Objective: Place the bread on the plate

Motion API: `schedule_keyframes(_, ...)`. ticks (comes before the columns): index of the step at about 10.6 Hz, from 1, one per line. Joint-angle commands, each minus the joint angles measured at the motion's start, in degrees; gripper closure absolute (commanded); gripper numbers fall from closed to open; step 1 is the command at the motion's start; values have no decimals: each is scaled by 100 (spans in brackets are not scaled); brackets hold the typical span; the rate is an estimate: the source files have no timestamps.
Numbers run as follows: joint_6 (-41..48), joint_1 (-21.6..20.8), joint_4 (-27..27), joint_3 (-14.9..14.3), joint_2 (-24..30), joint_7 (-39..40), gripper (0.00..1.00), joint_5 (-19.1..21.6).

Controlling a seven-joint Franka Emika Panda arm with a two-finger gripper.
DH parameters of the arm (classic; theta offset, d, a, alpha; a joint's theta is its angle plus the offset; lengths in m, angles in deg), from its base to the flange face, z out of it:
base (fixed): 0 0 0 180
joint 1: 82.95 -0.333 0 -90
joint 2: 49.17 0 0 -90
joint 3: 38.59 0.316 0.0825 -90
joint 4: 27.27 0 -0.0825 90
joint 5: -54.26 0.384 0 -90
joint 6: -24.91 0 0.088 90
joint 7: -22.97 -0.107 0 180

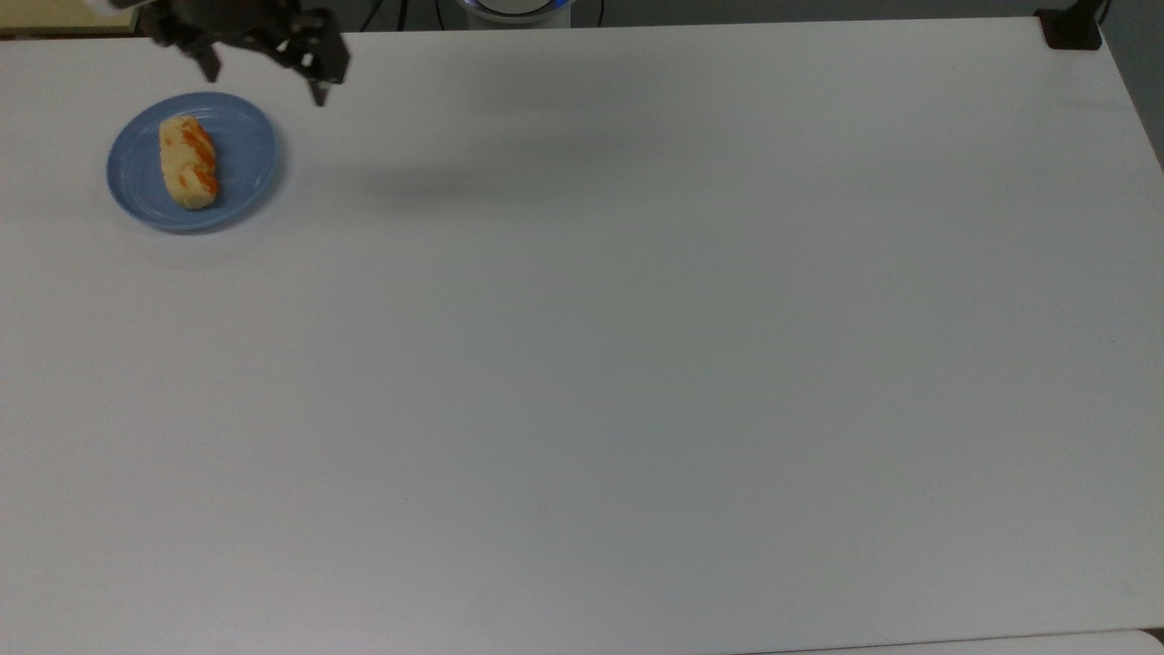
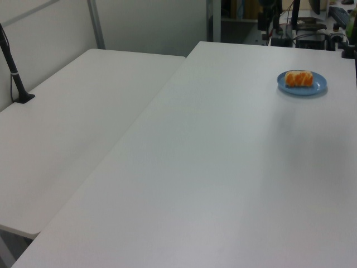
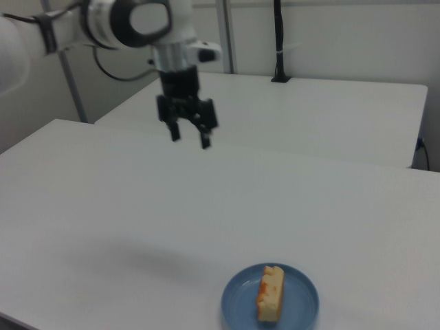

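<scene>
No brand, label or legible writing appears on any item.

The work surface is a desk (image 1: 637, 364) with a smooth, matte, off-white top. In the left view a second white desk (image 2: 67, 128) of the same finish stands edge to edge with it, with a thin seam between them. A black post (image 2: 14, 70) rises from a small black foot on that second desk, near a pale wall panel. In the right view a similar black post (image 3: 278, 41) stands at the far edge of the second desk, against a light wall with grey metal uprights. A black foot (image 1: 1071, 27) sits at the desk corner farthest from the plate along the top view's upper edge.

The plate (image 1: 241, 159) is round, shallow and light blue, with a raised rim marked by fine concentric ridges. It rests flat on the desk.

The bread (image 1: 187, 161) lies inside the plate, on its flat centre and slightly toward the top view's left of the plate's middle. It is a small oblong roll, pale yellow, with orange-brown glazed ridges across its top. In the left view the bread (image 2: 299, 79) shows its orange glaze side on the plate (image 2: 318, 87). In the right view the bread (image 3: 270, 293) lies lengthwise on the plate (image 3: 302, 306).

The gripper (image 3: 189, 137) hangs in the air above the desk, well apart from the plate, on a white arm with a dark wrist. Its black fingers (image 3: 204, 139) point downward, spread apart, with nothing between them. In the top view the gripper (image 1: 264, 77) is beyond the plate's upper right rim.
</scene>
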Motion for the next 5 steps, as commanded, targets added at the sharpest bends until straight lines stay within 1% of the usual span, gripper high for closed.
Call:
schedule_keyframes(1,220,439,151,1442,661,-1316,0,-186)
schedule_keyframes(2,220,667,160,1986,662,-1528,0,-240)
schedule_keyframes(3,211,1104,169,2636,662,-1591,0,-240)
schedule_keyframes(4,211,1509,169,3138,662,-1592,0,-240)
schedule_keyframes(5,211,1565,169,3230,662,-1592,0,-240)
